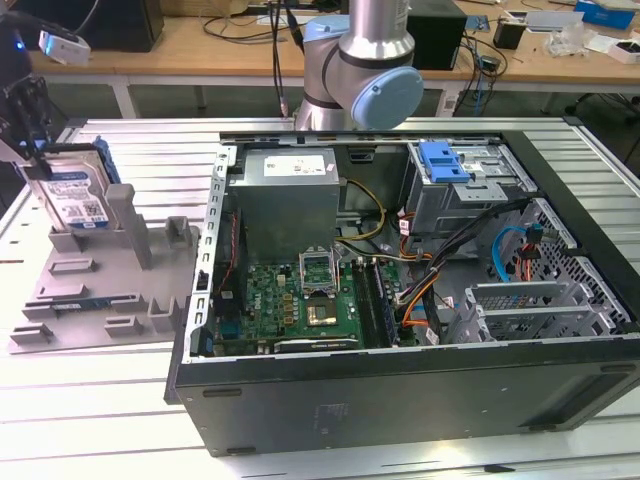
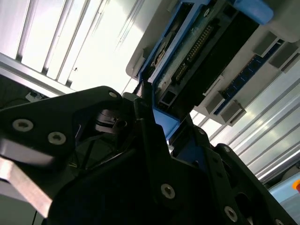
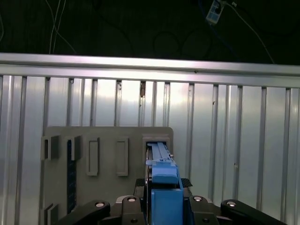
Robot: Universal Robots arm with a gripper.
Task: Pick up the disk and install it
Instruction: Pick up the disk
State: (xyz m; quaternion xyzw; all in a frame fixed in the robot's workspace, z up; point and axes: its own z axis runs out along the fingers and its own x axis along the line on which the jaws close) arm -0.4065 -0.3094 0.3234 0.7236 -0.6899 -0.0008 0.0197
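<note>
The disk [image 1: 78,195], silver with a white-and-blue label and a blue carrier frame, stands on edge in a slot of the grey holder [image 1: 100,290] at the exterior view's left. My black gripper [image 1: 32,150] is at its upper end, opening around the blue frame. In the first wrist view the disk [image 3: 159,154] runs from the holder slot [image 3: 108,140] back between my gripper [image 3: 163,183] fingers. In the second wrist view the disk's connector edge [image 2: 201,51] shows just beyond my gripper [image 2: 164,126].
An open computer case [image 1: 400,390] lies to the right of the holder, with a motherboard, cables, a grey power-supply box [image 1: 290,190] and a drive cage topped by a blue latch [image 1: 445,160]. The arm's base [image 1: 360,70] stands behind the case. A ribbed metal tabletop [image 1: 100,420] lies underneath.
</note>
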